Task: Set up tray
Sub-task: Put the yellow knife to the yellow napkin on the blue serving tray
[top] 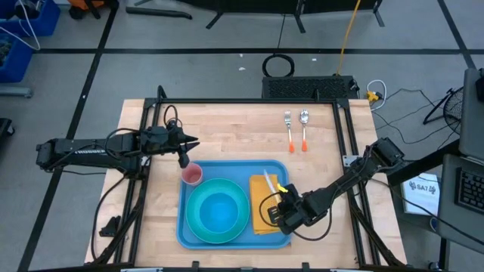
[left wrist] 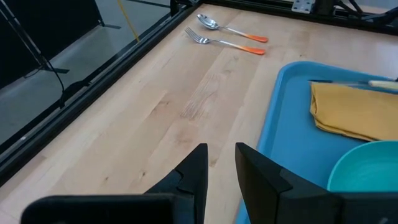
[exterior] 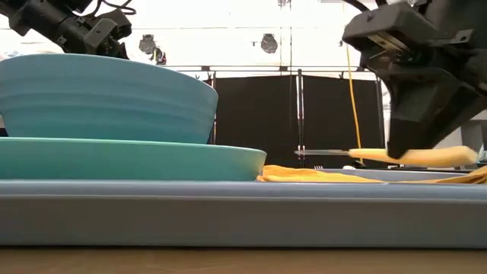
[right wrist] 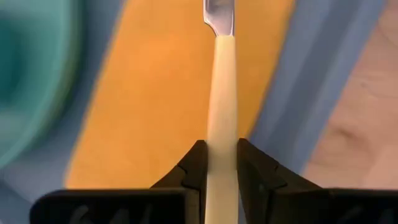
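Right gripper (right wrist: 217,163): jaws clamped on the pale yellow handle of a metal-bladed knife (right wrist: 219,93). Handle runs straight out between the jaws, blade end forward of them. Directly under the jaws is the yellow-orange folded napkin (right wrist: 155,93). In the low view the knife sits level just above the napkin; can't tell if it touches.

Large flat blue plastic tray with raised rim (top: 276,167) lies on the light wooden bench (top: 227,128), below the right jaws and just beside the left ones. On it: a round turquoise plate (top: 243,219) carrying a turquoise bowl (top: 218,210), napkin beside them on the right-jaw side.

Left gripper (left wrist: 221,165): jaws a narrow gap apart, nothing between them. They hover over bare bench just off the tray's edge, pointing along it. A small pink translucent cup (top: 192,175) sits in the tray corner just below the left gripper in the high view, apart from the jaws.

Well ahead of the left jaws, off the tray on the bench: a metal fork with orange handle (left wrist: 227,43) and a metal spoon with orange handle (left wrist: 233,30), lying parallel, just beside each other. Both well apart from the right jaws too.
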Motion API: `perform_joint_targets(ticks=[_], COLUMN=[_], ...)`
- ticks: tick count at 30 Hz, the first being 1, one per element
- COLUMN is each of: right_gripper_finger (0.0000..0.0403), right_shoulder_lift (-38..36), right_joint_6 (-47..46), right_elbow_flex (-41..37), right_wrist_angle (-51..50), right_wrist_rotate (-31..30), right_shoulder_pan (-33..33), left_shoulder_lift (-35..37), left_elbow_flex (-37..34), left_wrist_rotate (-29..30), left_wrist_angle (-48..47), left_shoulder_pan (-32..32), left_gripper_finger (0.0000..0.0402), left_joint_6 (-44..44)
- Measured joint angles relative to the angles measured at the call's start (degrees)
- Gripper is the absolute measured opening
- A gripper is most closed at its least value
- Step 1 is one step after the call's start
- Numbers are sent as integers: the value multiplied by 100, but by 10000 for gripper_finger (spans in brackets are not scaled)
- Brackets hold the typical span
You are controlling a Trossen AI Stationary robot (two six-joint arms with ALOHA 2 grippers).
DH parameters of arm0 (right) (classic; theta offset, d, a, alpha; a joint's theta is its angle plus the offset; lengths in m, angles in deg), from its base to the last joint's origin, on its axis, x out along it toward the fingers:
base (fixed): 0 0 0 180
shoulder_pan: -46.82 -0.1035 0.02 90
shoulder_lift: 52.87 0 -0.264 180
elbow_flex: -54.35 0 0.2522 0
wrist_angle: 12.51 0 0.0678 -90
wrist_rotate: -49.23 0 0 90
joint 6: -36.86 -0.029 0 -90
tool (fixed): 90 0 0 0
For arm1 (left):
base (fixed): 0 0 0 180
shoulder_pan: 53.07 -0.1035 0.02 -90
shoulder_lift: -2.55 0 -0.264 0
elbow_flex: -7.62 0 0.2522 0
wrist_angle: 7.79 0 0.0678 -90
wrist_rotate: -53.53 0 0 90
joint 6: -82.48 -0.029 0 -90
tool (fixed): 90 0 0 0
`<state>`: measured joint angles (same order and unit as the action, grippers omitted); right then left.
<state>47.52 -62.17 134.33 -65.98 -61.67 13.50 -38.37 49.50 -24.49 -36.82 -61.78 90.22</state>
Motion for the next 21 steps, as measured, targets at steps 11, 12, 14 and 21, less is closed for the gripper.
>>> perform_joint_targets(ticks=[11, 12, 14, 21], right_gripper_finger=[48, 48, 48, 48], right_shoulder_lift=[101, 143, 232, 460], right_joint_6=[178, 213, 329, 548], right_elbow_flex=[886, 905, 952, 1193], right_wrist_angle=[-1749, -1704, -1670, -1797], right_wrist_rotate=[724, 878, 1267, 1831], right_shoulder_pan=[295, 341, 431, 560], left_shoulder_lift=[1, 0, 1, 0], left_elbow_flex=[0, 0, 0, 0], left_wrist_rotate=[2, 4, 2, 4], left_wrist_angle=[15, 19, 16, 12], left_shoulder_pan=[0, 0, 0, 0], left_gripper_finger=[88, 88, 88, 88], left_joint_6=[48, 53, 58, 75])
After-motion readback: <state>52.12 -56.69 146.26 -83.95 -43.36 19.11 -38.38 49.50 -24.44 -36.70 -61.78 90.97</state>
